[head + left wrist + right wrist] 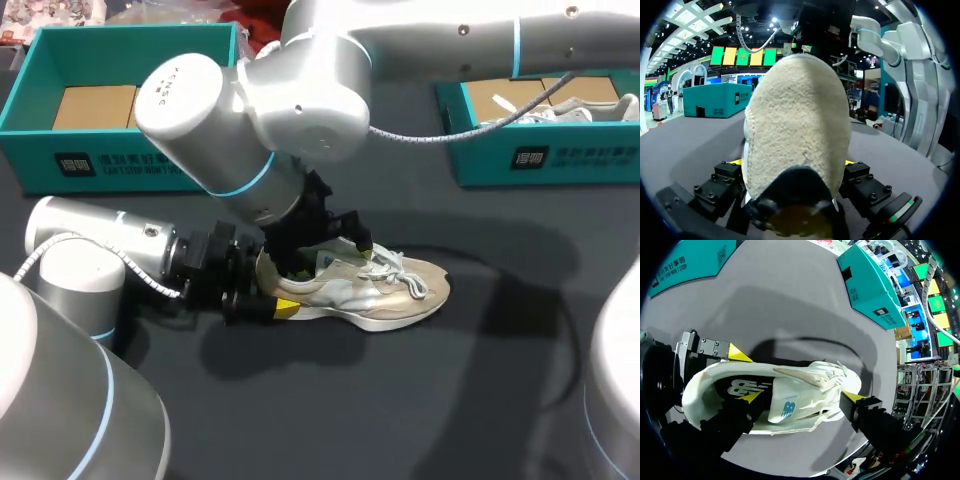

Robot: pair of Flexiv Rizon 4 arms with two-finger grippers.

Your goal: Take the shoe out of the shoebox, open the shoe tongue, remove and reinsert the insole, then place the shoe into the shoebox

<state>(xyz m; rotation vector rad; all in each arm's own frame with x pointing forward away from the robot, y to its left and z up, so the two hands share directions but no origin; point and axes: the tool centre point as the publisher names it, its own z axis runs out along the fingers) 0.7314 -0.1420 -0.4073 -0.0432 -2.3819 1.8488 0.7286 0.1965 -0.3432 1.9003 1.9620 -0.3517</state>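
L fingers (pixel 862 182) clamped on heel of shoe (pixel 400 290), one tip each side. R fingers (pixel 856 399) spread wide over shoe mouth: one tip inside the opening, the other outside by the laces, tongue (pixel 785 410) between them. Shoe sits on its sole mid worktop (pixel 400 410), toe to R. Teal shoebox (pixel 120 150) behind L, partly hidden by R arm (pixel 300 90); 2nd shoebox (pixel 540 160) far R.

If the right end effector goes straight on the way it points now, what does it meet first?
The shoe: the right end effector points down into its open top, so probably the tongue, though depth is unclear.
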